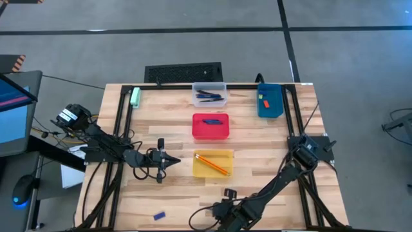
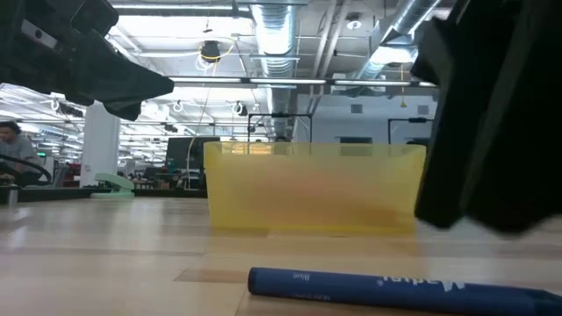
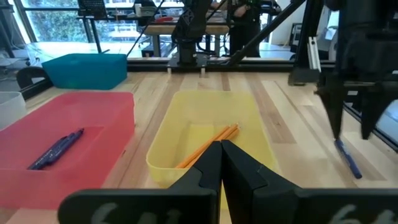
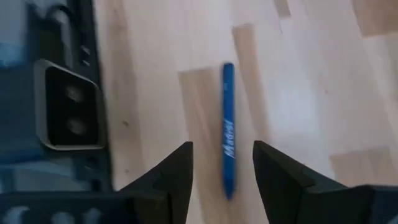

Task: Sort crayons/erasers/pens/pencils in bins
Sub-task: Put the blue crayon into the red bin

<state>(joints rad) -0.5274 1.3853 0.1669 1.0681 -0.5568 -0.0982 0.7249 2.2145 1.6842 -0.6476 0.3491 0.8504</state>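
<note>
Right wrist view: right gripper point(image 4: 222, 163) released, fingers astride a blue pen point(image 4: 227, 127) on the table point(image 4: 311, 93), near its front edge.
Left gripper point(image 3: 221, 163): clenched, empty, beside the yellow bin point(image 3: 205, 134) holding pencils point(image 3: 208, 142).

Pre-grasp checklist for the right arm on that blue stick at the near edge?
1. Right gripper open: ok, fingers spread.
2. Blue stick lined up between the fingers: ok; it lies flat on the table.
3. Contact with the stick: cannot tell, though no grip shows.
4. Left gripper out of the way: ok, shut, empty, beside the yellow bin.
5. Which bin takes it: cannot tell. The red bin and the clear bin both hold blue sticks.
6. Other strays: not ok, a short blue piece lies loose on the table.
</note>
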